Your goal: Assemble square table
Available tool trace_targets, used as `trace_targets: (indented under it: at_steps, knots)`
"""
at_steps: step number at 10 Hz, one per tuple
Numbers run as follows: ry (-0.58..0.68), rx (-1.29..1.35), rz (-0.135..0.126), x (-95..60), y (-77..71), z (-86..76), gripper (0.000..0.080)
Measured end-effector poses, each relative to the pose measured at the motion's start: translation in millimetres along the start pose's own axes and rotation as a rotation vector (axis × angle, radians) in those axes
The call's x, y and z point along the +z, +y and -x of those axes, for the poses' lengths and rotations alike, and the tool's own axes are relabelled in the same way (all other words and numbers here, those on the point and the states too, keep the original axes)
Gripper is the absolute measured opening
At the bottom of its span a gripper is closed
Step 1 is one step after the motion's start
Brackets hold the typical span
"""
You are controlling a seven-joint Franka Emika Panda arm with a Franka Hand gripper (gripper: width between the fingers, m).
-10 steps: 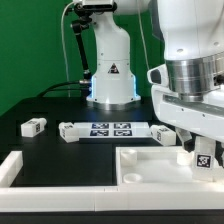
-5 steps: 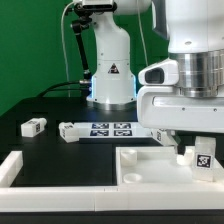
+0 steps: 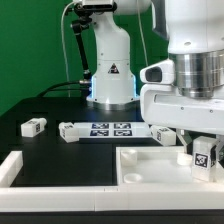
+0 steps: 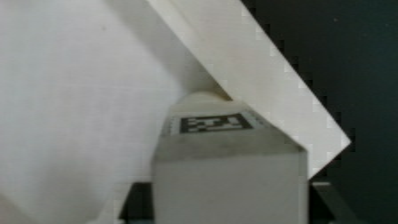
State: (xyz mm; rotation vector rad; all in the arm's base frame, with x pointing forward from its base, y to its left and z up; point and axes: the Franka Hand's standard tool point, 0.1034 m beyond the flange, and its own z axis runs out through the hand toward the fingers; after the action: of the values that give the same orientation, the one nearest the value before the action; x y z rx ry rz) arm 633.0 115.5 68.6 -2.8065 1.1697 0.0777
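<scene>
I see the white square tabletop (image 3: 140, 168), with its raised rim, lying at the desk's (image 3: 60, 108) near edge. 1 leg (image 3: 205, 152) with a black-and-white tag stands by its corner between the fingers (image 3: 189, 150). They pinch it. 3 loose legs lie around the marker board (image 3: 112, 129).

Exterior view: set low, close before the tabletop (image 3: 150, 160), faced across it toward the arm's base (image 3: 110, 75). Wrist view: held very close above the tagged leg (image 4: 217, 140), pointed down. Shared by both: that leg and the adjoining tabletop.
</scene>
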Motion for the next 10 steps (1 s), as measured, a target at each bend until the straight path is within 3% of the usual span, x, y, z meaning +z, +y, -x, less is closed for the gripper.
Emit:
trace_targets:
  at_steps: [2, 8, 10]
  knots:
    - [0.000, 0.204, -0.002, -0.4, 1.0, -1.8, 0.0290]
    - [-0.054, 1.036, -0.085, 0.8, 2.9, 0.5, 0.0290]
    - [-0.051, 1.126, -0.084, 0.2, 3.4, 0.6, 0.0291]
